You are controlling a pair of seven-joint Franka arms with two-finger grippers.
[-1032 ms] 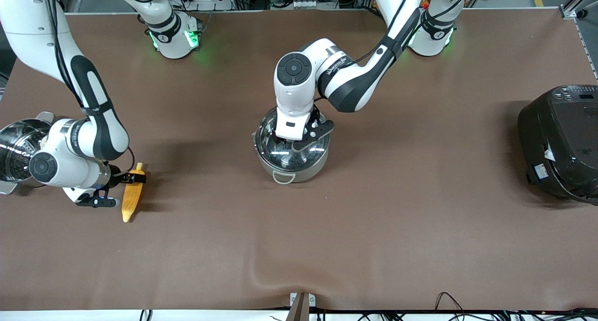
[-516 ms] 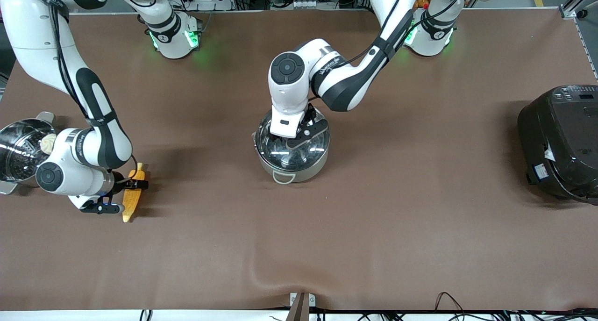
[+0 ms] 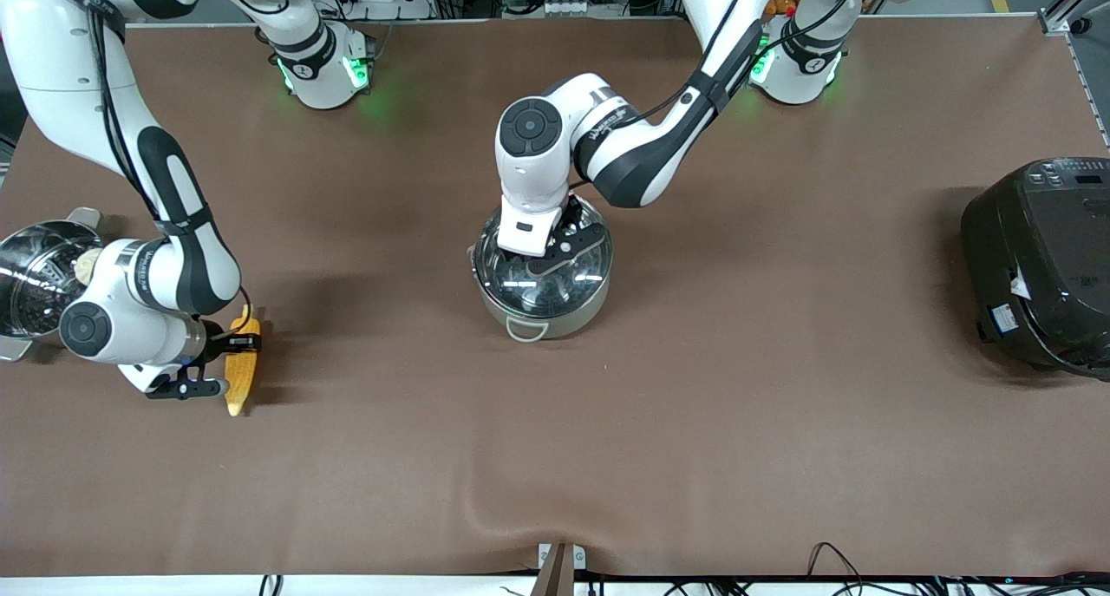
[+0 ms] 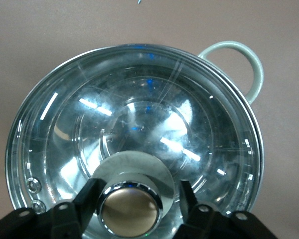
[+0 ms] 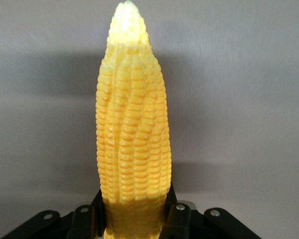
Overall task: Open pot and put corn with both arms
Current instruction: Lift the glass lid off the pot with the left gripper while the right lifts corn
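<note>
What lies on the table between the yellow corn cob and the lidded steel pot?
Nothing: in the front view only bare brown table lies between the yellow corn cob and the lidded steel pot.

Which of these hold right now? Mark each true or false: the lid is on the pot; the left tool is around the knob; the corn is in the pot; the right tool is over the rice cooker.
1. The lid is on the pot. True.
2. The left tool has a finger on each side of the knob. True.
3. The corn is in the pot. False: it lies on the table, toward the right arm's end.
4. The right tool is over the rice cooker. False: it is at the corn, straddling its thick end.
</note>
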